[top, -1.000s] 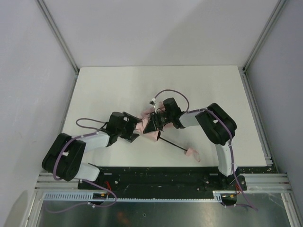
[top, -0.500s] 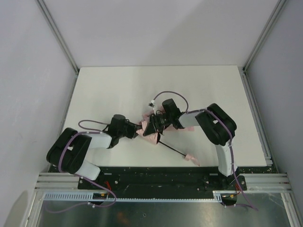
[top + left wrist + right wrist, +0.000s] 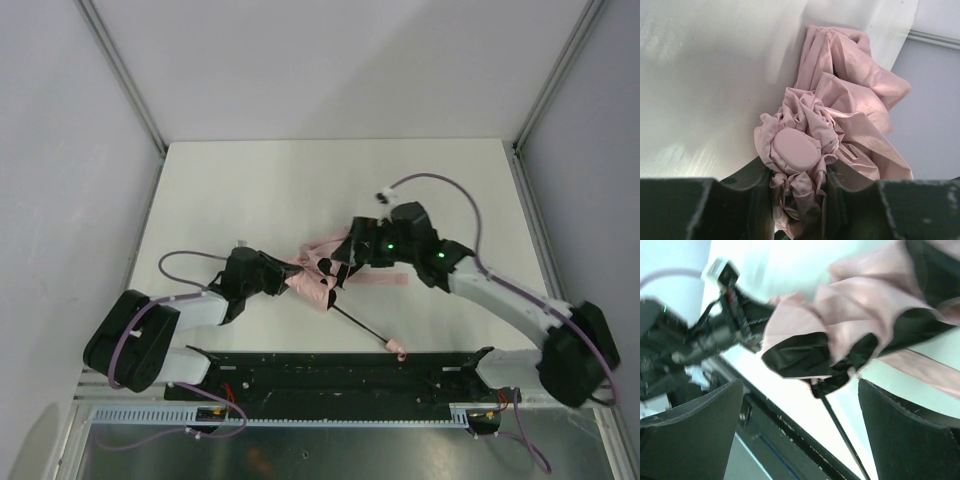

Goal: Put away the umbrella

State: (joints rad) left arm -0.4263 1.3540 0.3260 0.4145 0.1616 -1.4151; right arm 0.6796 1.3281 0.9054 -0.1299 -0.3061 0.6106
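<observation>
The umbrella is lying near the middle of the white desk, with its pale pink fabric bunched into a loose heap. Its thin black shaft is being pointed toward 5 o'clock, and the small pink handle is resting just beside the black rail at the near edge.

The heap is being approached from 9 o'clock by the left fingers. They are clenched on the gathered fabric just below a rounded pink cap.

The right fingers are being held over the heap from 3 o'clock. They are released and spread wide, and nothing is being grasped between them. The dark underside of the fabric is being shown between them in the right wrist view.

The 3 o'clock side of the heap is being hidden in the top view by the right wrist. A purple cable is looping beside the left arm at 9 o'clock. A second cable is arching over the right arm at 1 o'clock.
</observation>
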